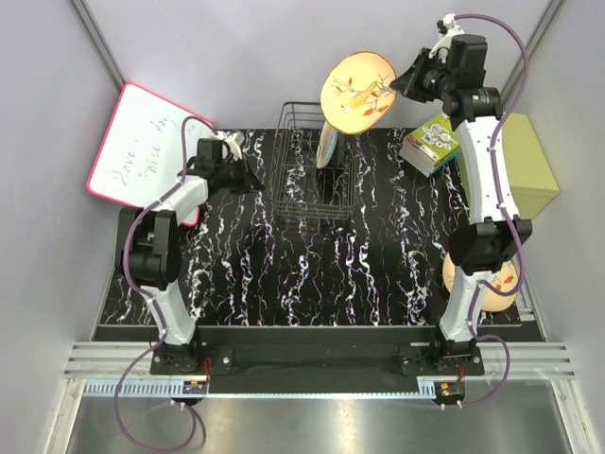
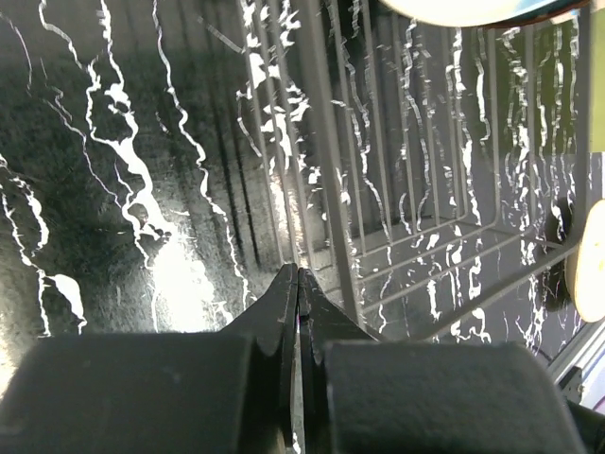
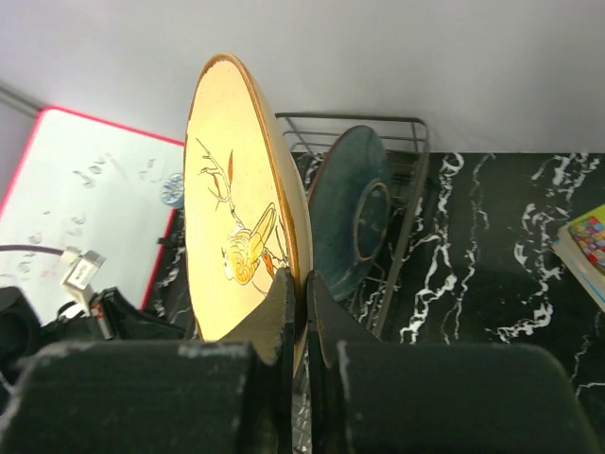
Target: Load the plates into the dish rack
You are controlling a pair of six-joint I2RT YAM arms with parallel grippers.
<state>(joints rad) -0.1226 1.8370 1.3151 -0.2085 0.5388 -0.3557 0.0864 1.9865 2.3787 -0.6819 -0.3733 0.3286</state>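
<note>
Robot lab booth: plain grey walls (image 1: 284, 47), aluminium rails (image 1: 312, 357), marbled tabletop (image 1: 312, 274).

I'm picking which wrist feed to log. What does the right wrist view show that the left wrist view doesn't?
Only the right wrist view: the right gripper shut on the rim of an orange-tan plate with a branch drawing; a dark blue plate standing in the dish rack; a whiteboard. Only the left wrist view: a pale rim I cannot identify. Both: the left gripper, shut and empty, close to the rack's wires; the dish rack and the black marbled mat.
</note>
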